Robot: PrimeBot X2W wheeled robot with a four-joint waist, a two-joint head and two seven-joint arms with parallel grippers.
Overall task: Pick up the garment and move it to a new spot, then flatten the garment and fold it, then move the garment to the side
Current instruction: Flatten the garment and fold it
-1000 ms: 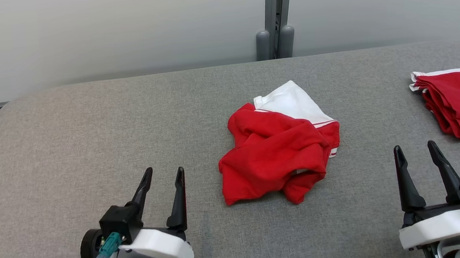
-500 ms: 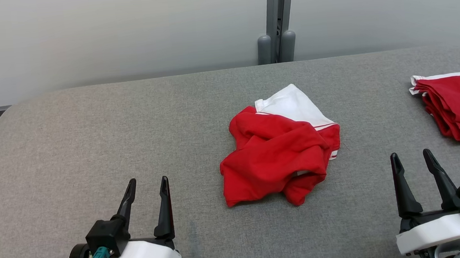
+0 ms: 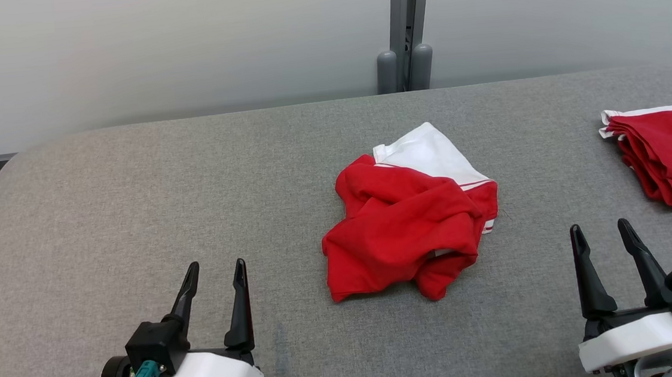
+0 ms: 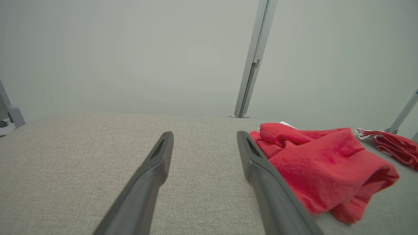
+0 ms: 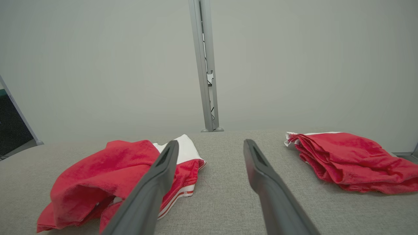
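Both end effectors are held well above the tabletop with nothing gripped. On one side, the left end effector (image 3: 216,265), its two long dark fingers spread apart, is seen near and to the left of the crumpled red-and-white cloth garment (image 3: 402,231). On the other, the right end effector (image 3: 599,226), fingers likewise spread and empty, is seen near and to the right of it. That garment is found bunched up on the grey fabric-covered tabletop (image 3: 132,186), red folds heaped over a white panel with red stripe trim. Well off to the garment's right, a second red cloth piece (image 3: 669,150) is laid in a neat folded stack, probably put there to be out of the way. Fingers are likely held wide on either side of the heap so it can be approached from both flanks. The pick-up is judged not yet started; a soft heap like this could easily be pinched through several layers at once.
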